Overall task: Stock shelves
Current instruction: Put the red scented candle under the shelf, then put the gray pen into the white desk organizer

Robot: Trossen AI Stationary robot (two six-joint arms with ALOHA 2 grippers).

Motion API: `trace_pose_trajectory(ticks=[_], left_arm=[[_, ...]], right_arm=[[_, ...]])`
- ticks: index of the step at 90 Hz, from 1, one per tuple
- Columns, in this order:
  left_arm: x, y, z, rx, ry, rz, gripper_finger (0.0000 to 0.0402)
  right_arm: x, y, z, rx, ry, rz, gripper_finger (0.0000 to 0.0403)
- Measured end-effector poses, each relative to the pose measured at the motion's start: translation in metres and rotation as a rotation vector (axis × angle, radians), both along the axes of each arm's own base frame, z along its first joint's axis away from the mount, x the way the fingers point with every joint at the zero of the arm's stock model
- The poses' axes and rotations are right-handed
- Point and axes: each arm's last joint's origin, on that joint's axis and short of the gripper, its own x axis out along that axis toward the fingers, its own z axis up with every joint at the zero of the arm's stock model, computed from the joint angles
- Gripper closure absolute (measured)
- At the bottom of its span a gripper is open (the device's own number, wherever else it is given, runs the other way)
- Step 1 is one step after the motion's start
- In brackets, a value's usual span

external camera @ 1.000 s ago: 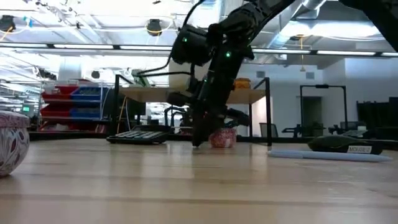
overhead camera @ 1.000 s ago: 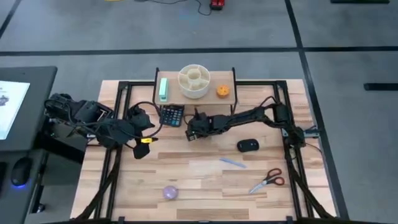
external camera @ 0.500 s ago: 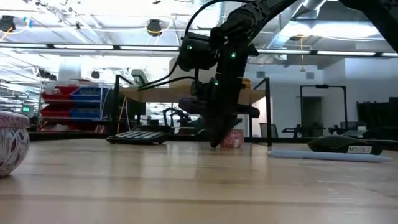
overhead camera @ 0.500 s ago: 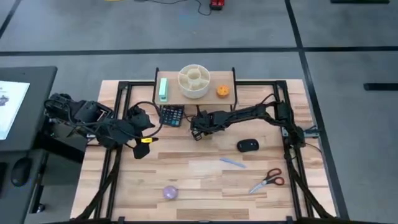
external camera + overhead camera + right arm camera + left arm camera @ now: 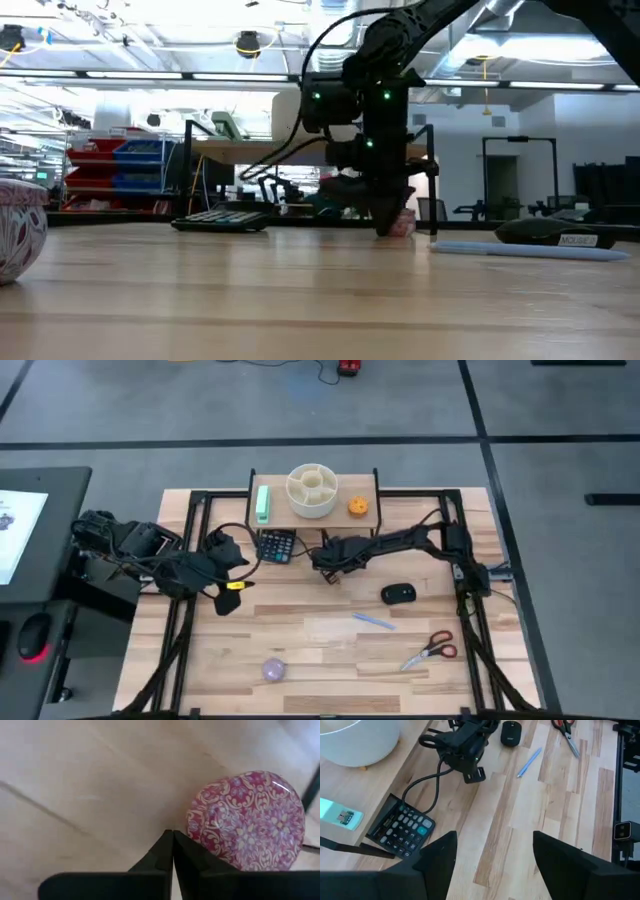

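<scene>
you had a grey floor [image 5: 560, 420] with dark stripes | red-blue bin racks [image 5: 120, 170] behind | bright ceiling lights [image 5: 90, 40] overhead

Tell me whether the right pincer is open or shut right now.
Shut. In the right wrist view the right pincer has its two dark fingers pressed together with nothing between them, just short of the pink patterned ball.

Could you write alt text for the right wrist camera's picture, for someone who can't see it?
The right gripper, its two dark fingers shut together, points at a round red-and-white patterned object lying on the light-wood tabletop.
</scene>
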Motion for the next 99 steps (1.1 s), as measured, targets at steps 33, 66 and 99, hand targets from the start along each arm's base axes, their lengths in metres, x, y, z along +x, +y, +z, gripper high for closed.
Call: trace_pose_trajectory(ticks=[33,66,99], left_arm=[[0.000,0.000,0.000,-0.010,0.003,-0.006,0.0164],[0.000,0.000,0.000,-0.009,0.004,-0.007,0.0164],[0.000,0.000,0.000,-0.008,0.004,-0.007,0.0164]], right_arm=[[-0.007,-0.018,-0.001,-0.001,0.091,0.068,0.0402],[-0.010,0.019,0.046,-0.064,-0.001,0.175,0.0402],[-0.035,0.104,0.111,-0.070,-0.161,0.367,0.0402]])
